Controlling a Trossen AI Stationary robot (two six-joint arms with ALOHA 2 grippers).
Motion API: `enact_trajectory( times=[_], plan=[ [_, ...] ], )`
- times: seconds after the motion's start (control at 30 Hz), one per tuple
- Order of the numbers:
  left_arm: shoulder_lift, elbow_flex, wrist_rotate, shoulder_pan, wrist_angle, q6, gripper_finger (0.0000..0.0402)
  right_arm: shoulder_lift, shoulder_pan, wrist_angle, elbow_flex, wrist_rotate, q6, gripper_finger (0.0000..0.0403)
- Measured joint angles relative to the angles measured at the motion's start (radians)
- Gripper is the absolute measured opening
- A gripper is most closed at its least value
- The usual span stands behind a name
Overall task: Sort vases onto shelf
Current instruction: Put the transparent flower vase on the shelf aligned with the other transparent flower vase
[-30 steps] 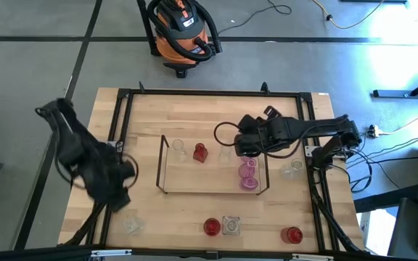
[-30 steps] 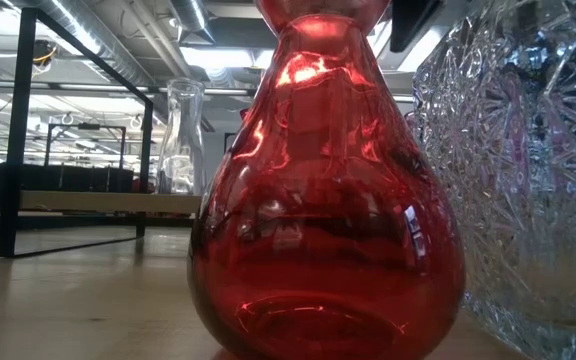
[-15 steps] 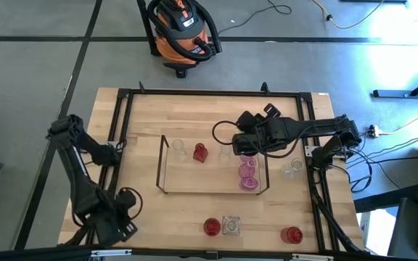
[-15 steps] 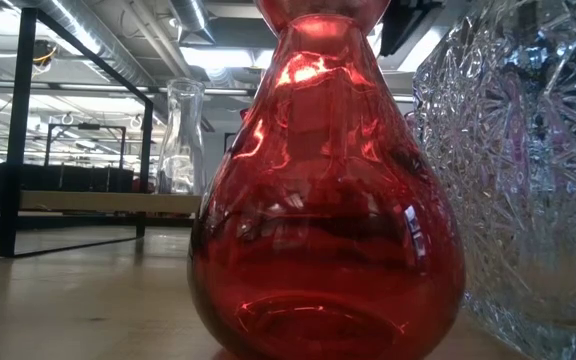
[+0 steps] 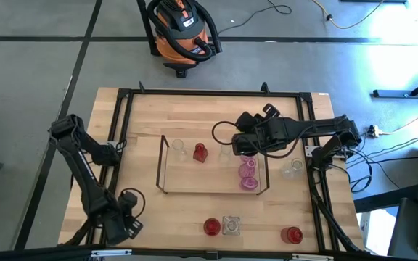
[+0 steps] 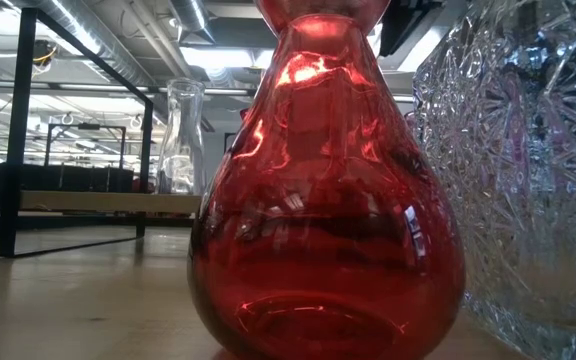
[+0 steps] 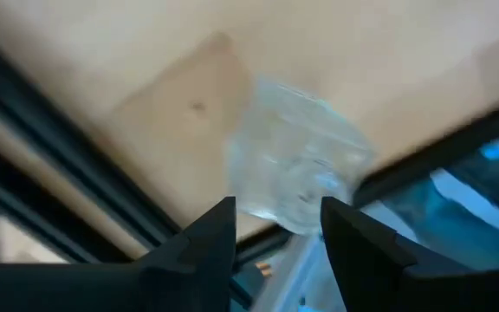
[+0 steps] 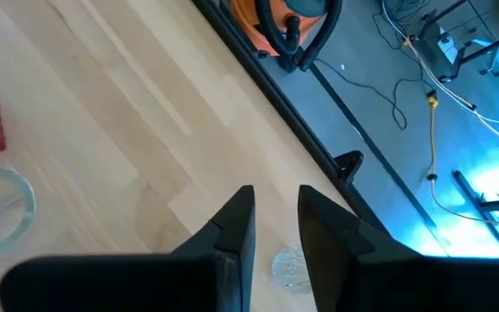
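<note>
Left gripper sits at the lower left of the high view, near the table's front left corner, over a clear vase. In the left wrist view its fingers stand apart, released, the blurred clear vase just beyond the gap, not gripped.

Right gripper reaches in from the right, above centre, hanging over the shelf's right end. Right wrist view: fingers parted by a narrow slot, nothing between them.

On the shelf: a red vase and a clear one toward its left, three pink vases at its right.

Along the table's lower edge: another red vase, a cut-glass jar, a third red vase. The clear glass stands right of the shelf.
</note>
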Motion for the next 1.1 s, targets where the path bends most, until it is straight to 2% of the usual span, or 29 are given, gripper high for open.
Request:
enact_trajectory(
  times=[0.13,0.4,0.63,0.73,0.83,0.93,1.03,1.1],
  plan=[
    [-0.013,0.0,-0.005,0.0,-0.04,-0.01,0.0163,0.0,0.0,0.0,0.0,-0.003,-0.015,0.0074],
    [-0.016,-0.002,0.003,0.001,-0.017,0.021,0.0163,0.0,0.0,0.015,0.0,-0.003,-0.016,0.0074],
    [-0.016,-0.086,0.008,0.002,0.142,0.028,0.0163,0.0,-0.006,0.018,0.0,-0.001,-0.021,0.0074],
    [-0.016,-0.099,0.019,0.002,0.149,0.033,0.0158,0.0,-0.007,0.018,0.0,0.0,-0.021,0.0074],
    [-0.016,-0.1,0.065,0.007,0.134,0.081,0.0132,0.0,-0.007,0.018,0.0,0.0,-0.021,0.0074],
    [-0.019,-0.1,0.104,0.021,0.13,0.136,0.0082,0.0,-0.007,0.019,0.001,0.0,-0.022,0.0074],
    [-0.038,-0.1,0.085,0.036,0.125,0.181,0.0024,0.0,-0.013,0.019,0.001,-0.003,-0.022,0.0074],
    [-0.071,-0.1,0.058,0.053,0.105,0.185,0.0016,0.0,-0.013,0.02,0.001,0.0,-0.022,0.0074]
  ],
)
